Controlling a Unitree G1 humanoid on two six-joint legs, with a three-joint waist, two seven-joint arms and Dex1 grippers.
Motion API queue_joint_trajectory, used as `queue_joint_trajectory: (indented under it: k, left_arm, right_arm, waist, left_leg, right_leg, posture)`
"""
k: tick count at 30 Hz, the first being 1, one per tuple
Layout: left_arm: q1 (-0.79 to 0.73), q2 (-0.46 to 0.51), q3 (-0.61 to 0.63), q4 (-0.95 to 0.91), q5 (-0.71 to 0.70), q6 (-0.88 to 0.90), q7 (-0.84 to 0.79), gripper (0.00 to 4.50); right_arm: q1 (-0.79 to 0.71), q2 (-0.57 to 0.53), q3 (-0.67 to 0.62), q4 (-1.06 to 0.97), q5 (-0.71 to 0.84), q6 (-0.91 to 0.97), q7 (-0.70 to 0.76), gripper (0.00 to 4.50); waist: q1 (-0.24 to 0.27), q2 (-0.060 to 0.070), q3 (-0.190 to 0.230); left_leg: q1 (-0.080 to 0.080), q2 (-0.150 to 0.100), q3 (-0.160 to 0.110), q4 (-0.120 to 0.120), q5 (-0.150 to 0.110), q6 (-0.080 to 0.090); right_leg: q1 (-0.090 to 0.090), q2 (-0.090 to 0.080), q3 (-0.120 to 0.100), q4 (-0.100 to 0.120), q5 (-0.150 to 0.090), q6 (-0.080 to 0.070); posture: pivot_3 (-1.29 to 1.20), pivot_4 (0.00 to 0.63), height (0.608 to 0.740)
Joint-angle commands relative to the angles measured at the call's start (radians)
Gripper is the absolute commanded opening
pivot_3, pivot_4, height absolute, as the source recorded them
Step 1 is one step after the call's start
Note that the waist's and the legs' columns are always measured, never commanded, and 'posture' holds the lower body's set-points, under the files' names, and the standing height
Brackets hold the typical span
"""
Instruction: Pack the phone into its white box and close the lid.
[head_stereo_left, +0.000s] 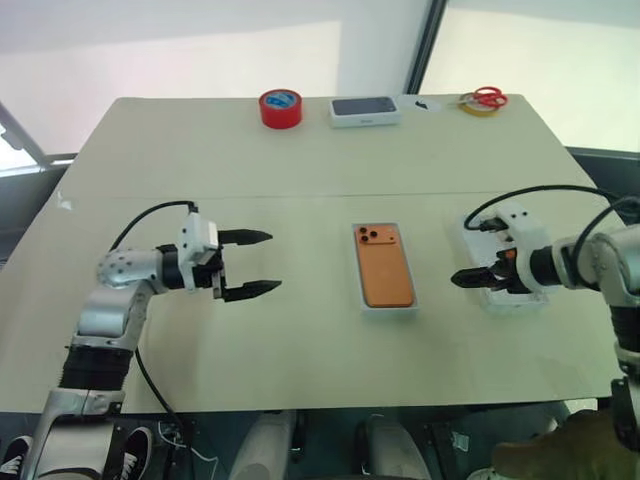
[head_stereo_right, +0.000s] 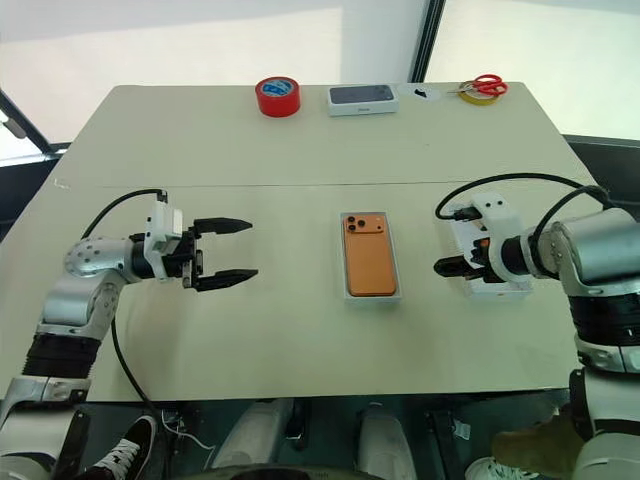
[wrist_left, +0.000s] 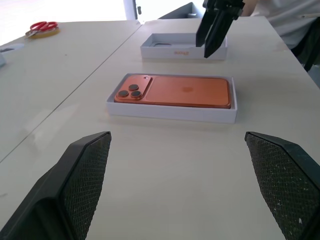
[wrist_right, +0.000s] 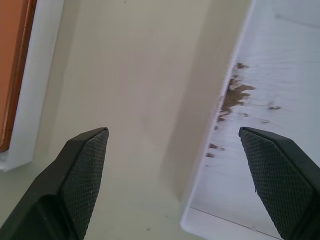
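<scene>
Orange phone (head_stereo_left: 385, 265) face down in white box (head_stereo_left: 389, 309) on counter (head_stereo_left: 300, 160), lid (wrist_left: 182, 46) apparently lying open-side up under right gripper (head_stereo_left: 462, 279), left gripper (head_stereo_left: 258, 263) apart, both fingers spread, released.

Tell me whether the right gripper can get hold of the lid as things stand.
Probably yes. The right gripper hangs open just over the near wall of the lid, which lies open side up on the table, apart from the white box holding the phone. Nothing lies between.

No legible text anywhere; only a faint orange mark, too small to read, on the outer wall of the shallow white cardboard lid (wrist_left: 183, 52). Brownish specks inside that lid, not readable as letters.
</scene>
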Motion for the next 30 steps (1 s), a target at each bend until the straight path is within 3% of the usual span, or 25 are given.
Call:
queue_joint_trajectory:
  k: [1, 5, 8, 15, 22, 27, 30]
  left_arm:
    - [0.028, 0.008, 0.022, -0.071, -0.025, -0.001, 0.022, 4.50]
    - [0.054, 0.012, 0.030, -0.091, -0.028, 0.002, 0.036, 4.50]
    - [0.063, 0.013, 0.032, -0.099, -0.029, 0.006, 0.049, 4.50]
    - [0.066, 0.014, 0.033, -0.109, -0.034, 0.010, 0.066, 4.50]
    - [0.044, 0.004, 0.023, -0.081, -0.032, 0.019, 0.090, 4.50]
    - [0.030, -0.018, 0.022, -0.068, -0.031, 0.048, 0.145, 4.50]
    - [0.027, -0.028, 0.031, -0.067, -0.051, 0.089, 0.169, 4.50]
  right_arm:
    - [-0.052, 0.012, -0.005, 0.060, 0.033, 0.007, -0.078, 4.37]
    - [-0.078, 0.045, -0.006, 0.104, 0.058, 0.007, -0.143, 4.37]
    - [-0.069, 0.066, 0.006, 0.090, 0.069, 0.007, -0.181, 3.63]
    - [-0.011, 0.117, -0.026, 0.065, 0.065, 0.007, -0.266, 0.16]
    - [-0.025, 0.123, -0.037, 0.001, 0.026, -0.111, -0.230, 0.07]
    - [-0.112, 0.282, -0.196, -0.006, 0.115, -0.337, -0.164, 0.07]
    - [-0.092, 0.374, -0.220, -0.103, 0.170, -0.452, -0.114, 0.07]
  waist:
    - [-0.005, 0.000, 0.000]
    - [-0.013, 0.000, 0.000]
    - [-0.014, 0.000, 0.000]
    - [-0.014, 0.000, -0.001]
    - [-0.016, 0.000, -0.001]
    - [-0.017, 0.001, 0.000]
    - [-0.013, 0.000, 0.000]
  left_leg:
    - [0.000, 0.000, 0.000, 0.000, 0.000, 0.000]
    - [0.001, 0.000, 0.000, 0.000, 0.000, 0.000]
    - [0.001, 0.000, 0.000, 0.000, 0.000, 0.000]
    - [0.001, 0.000, 0.000, 0.000, 0.000, 0.000]
    - [0.001, 0.000, 0.000, 0.000, 0.000, 0.000]
    - [0.001, 0.000, 0.000, 0.000, 0.001, 0.000]
    - [0.001, 0.001, 0.000, 0.000, 0.002, -0.001]
  right_leg:
    - [0.000, 0.000, 0.000, 0.000, 0.000, 0.000]
    - [0.000, 0.000, 0.000, 0.000, 0.000, 0.000]
    - [0.000, 0.000, 0.000, 0.000, 0.000, 0.000]
    - [0.001, 0.001, 0.000, 0.001, 0.000, 0.000]
    - [0.001, 0.001, 0.000, 0.001, 0.000, 0.000]
    - [0.000, 0.001, 0.000, 0.001, 0.000, 0.000]
    - [0.000, 0.002, 0.000, 0.003, 0.000, 0.000]
  posture:
    - [0.00, 0.150, 0.738]
    - [0.00, 0.150, 0.738]
    - [0.00, 0.150, 0.738]
    - [0.00, 0.150, 0.738]
    - [0.00, 0.150, 0.738]
    - [0.00, 0.150, 0.738]
    - [0.00, 0.150, 0.738]
